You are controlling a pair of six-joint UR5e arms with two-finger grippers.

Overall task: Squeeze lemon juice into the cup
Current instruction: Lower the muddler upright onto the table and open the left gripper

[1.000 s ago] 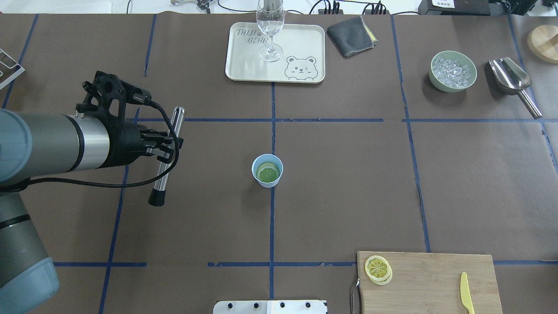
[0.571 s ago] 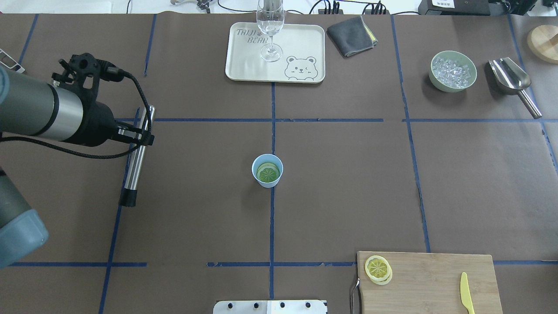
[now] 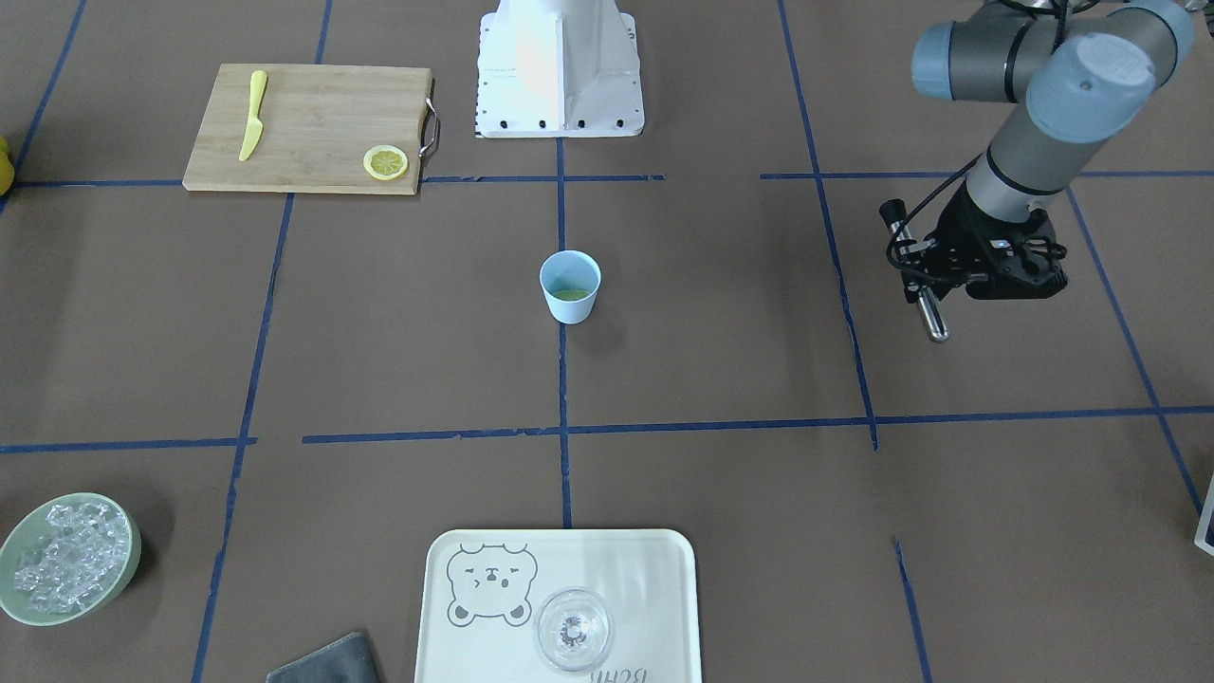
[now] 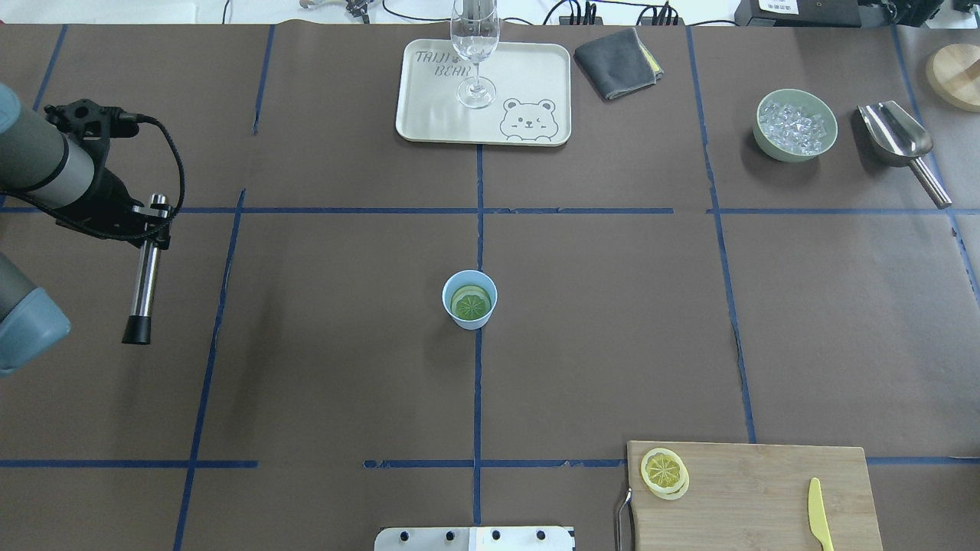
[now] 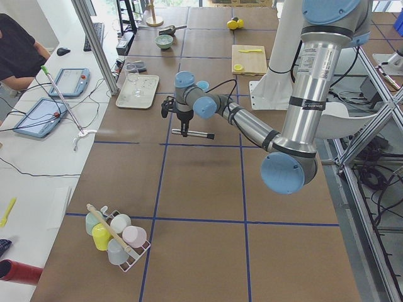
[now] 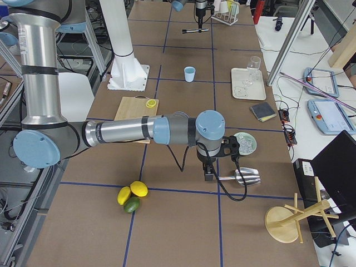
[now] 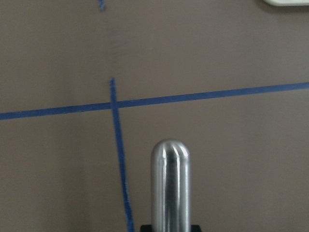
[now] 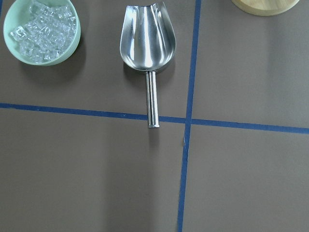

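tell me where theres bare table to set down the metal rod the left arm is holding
Bare paper lies under the left gripper and its metal rod, on across to the cup. A wider free patch lies on the cup's other side, between the ice bowl and the cutting board. Crowded: the far edge, with tray, cloth, bowl and scoop.

Ahead of me the small light blue plastic cup [image 4: 478, 278] stands upright in the middle of the tabletop [image 4: 612, 321], on a blue tape line [image 4: 478, 398]. The round cut lemon piece [image 4: 470, 304] lies flat inside it, wheel-patterned face up, looking yellow-green.
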